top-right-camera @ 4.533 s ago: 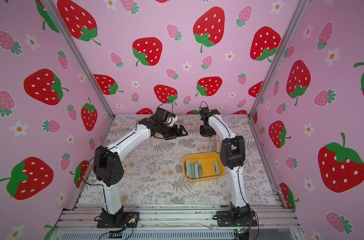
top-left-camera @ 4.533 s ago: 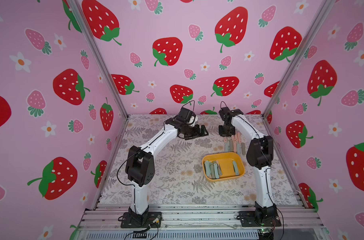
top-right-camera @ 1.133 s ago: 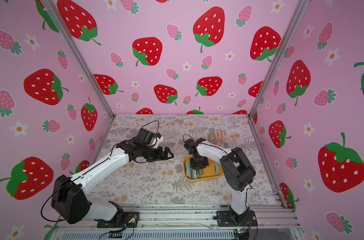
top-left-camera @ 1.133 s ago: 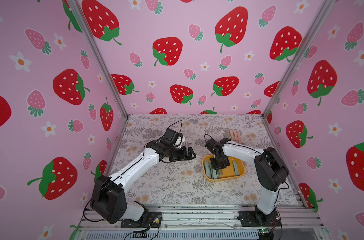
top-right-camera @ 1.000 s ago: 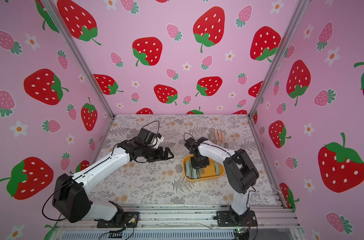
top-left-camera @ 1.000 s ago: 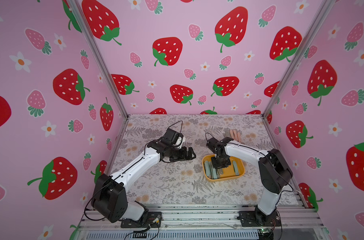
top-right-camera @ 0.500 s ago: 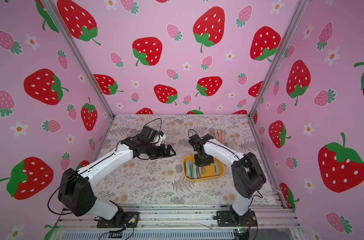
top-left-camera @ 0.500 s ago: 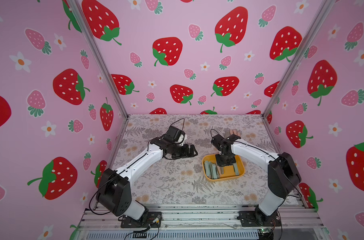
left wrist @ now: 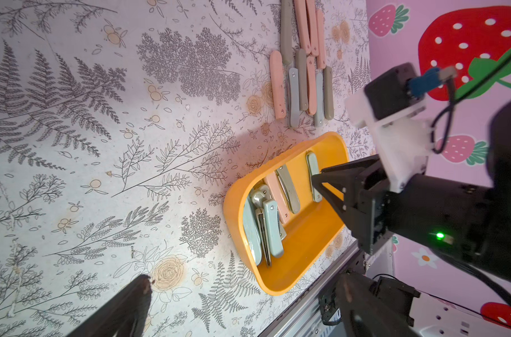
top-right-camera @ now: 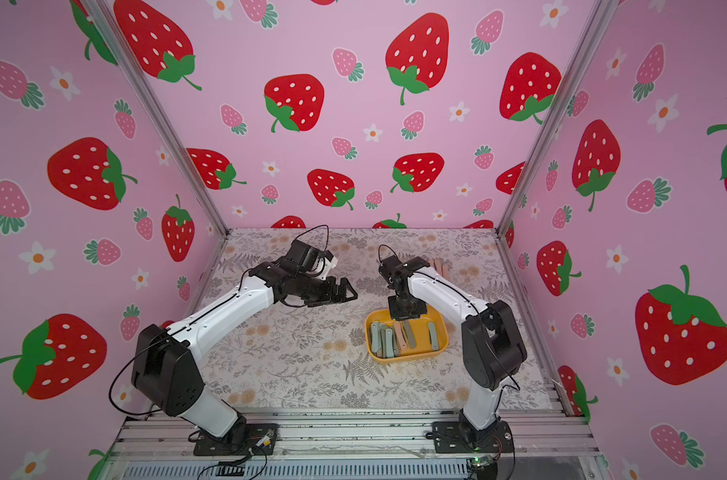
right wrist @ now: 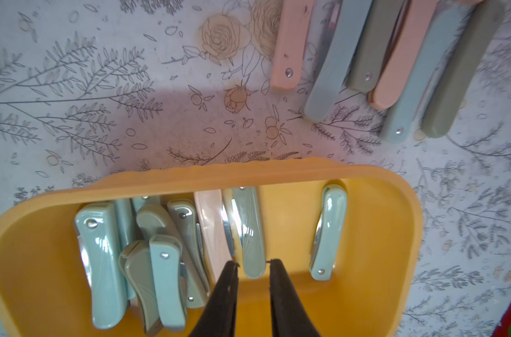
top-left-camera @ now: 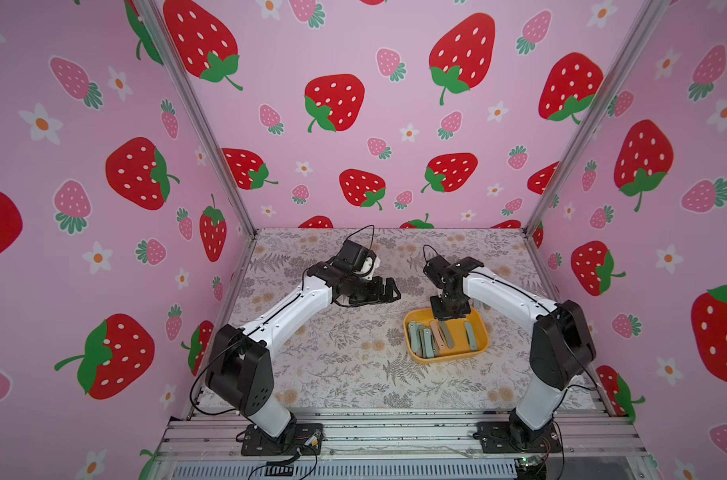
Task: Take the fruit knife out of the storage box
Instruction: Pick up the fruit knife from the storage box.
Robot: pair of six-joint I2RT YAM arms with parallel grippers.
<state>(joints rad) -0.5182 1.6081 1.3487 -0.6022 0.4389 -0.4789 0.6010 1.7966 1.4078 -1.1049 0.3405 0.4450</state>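
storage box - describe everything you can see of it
The storage box is a shallow yellow-orange tub of glossy plastic, rounded corners, low walls, open top. It sits flat on the floral table. Inside lie folded knives: a green-grey pile at one end, a pink knife, a green knife, another apart. The right hand hangs over it, fingertips flanking the green knife.

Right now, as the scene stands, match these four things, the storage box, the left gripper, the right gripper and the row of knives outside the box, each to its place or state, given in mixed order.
Things:
1. storage box
2. left gripper
3. right gripper
4. row of knives

Places or states:
A. wide open, off to one side of the box
B. lying on the table, outside the box
C. yellow, with low walls
D. fingertips either side of the end of a green knife in the box

Pairs: 1-C, 2-A, 3-D, 4-B
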